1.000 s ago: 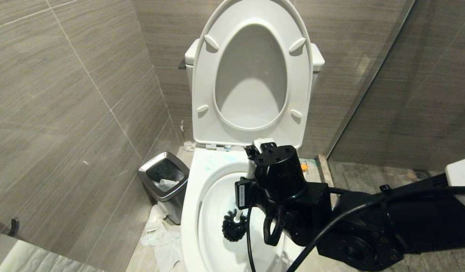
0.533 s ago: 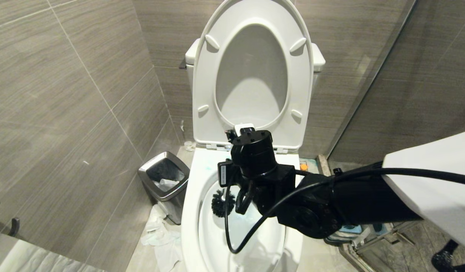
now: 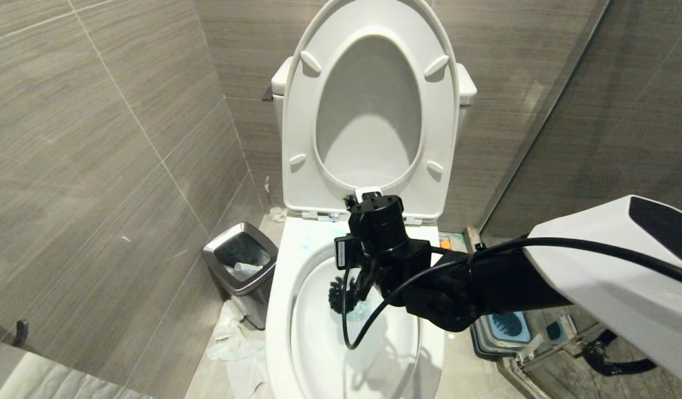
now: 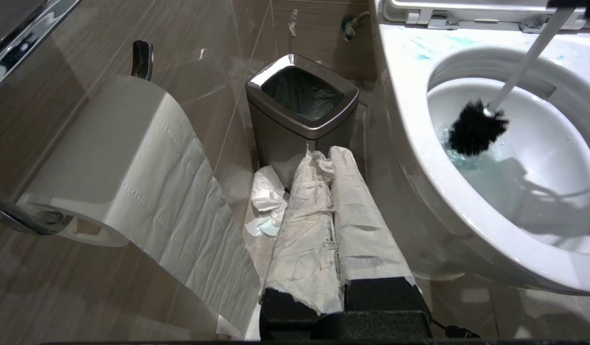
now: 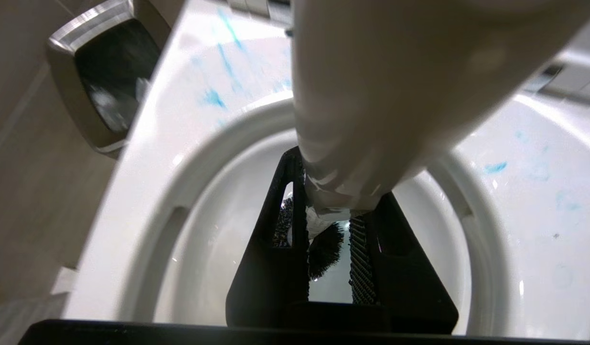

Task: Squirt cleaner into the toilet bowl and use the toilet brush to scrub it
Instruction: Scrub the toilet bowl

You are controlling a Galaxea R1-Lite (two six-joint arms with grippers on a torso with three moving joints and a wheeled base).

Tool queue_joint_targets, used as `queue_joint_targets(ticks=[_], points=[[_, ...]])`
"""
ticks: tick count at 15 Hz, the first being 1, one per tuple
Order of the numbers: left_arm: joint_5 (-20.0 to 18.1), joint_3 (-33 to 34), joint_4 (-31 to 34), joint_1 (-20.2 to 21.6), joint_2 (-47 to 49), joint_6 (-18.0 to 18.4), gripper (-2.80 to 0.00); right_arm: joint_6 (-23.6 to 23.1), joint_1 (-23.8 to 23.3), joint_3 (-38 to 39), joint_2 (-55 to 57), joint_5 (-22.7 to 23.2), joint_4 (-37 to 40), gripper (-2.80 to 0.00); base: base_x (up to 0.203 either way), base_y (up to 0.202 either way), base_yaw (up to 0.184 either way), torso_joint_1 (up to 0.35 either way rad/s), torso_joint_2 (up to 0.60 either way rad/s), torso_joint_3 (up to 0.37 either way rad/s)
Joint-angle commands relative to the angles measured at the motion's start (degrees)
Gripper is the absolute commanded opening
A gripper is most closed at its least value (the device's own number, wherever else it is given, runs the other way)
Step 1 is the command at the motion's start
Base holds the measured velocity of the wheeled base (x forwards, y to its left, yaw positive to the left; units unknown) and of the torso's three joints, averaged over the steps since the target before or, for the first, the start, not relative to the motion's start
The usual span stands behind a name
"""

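The toilet bowl (image 3: 280,310) stands with its seat and lid (image 3: 296,133) raised. Turquoise cleaner streaks (image 5: 213,98) mark the rim. My right gripper (image 3: 374,244) reaches in from the right over the bowl, shut on the toilet brush's white handle (image 5: 371,96). The black bristle head (image 3: 341,293) sits low in the bowl at the tinted water (image 4: 467,163). The brush's blue-and-grey holder (image 3: 509,327) stands on the floor right of the toilet. An orange cap (image 3: 444,242), the cleaner's, peeks out behind the arm. My left gripper (image 4: 330,158), its fingers wrapped in paper, hangs shut and empty left of the toilet.
A steel-rimmed waste bin (image 3: 241,263) stands left of the toilet with crumpled paper (image 3: 230,343) on the floor beside it. A paper roll (image 4: 117,158) hangs on the left wall. A glass partition (image 3: 540,122) closes the right side.
My right arm has reached farther in. The brush head has travelled from the front of the bowl toward its back, swinging left and then slightly right. The left arm has stayed still.
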Motion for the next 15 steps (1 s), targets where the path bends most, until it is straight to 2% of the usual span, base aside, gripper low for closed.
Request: queue_joint_targets(ticks=[1, 5, 12, 15], points=[[0.02, 0.35, -0.01, 0.00, 0.05, 0.00, -2.80, 0.18, -0.25, -0.12, 4.71, -0.17, -0.48, -2.80, 0.000, 0.000, 0.000, 0.000, 0.00, 0.000], [0.02, 0.35, -0.01, 0.00, 0.05, 0.00, -2.80, 0.02, -0.87, -1.35, 12.81, -0.25, -3.29, -2.80, 0.000, 0.000, 0.000, 0.000, 0.00, 0.000], [0.02, 0.42, -0.01, 0.00, 0.05, -0.04, -2.80, -0.17, 0.28, 0.98, -2.71, -0.72, -2.52, -2.80, 0.000, 0.000, 0.000, 0.000, 0.00, 0.000], [0.02, 0.35, -0.01, 0.00, 0.05, -0.02, -2.80, 0.10, 0.43, 2.60, -0.12, -0.79, -2.76, -2.80, 0.000, 0.000, 0.000, 0.000, 0.00, 0.000]])
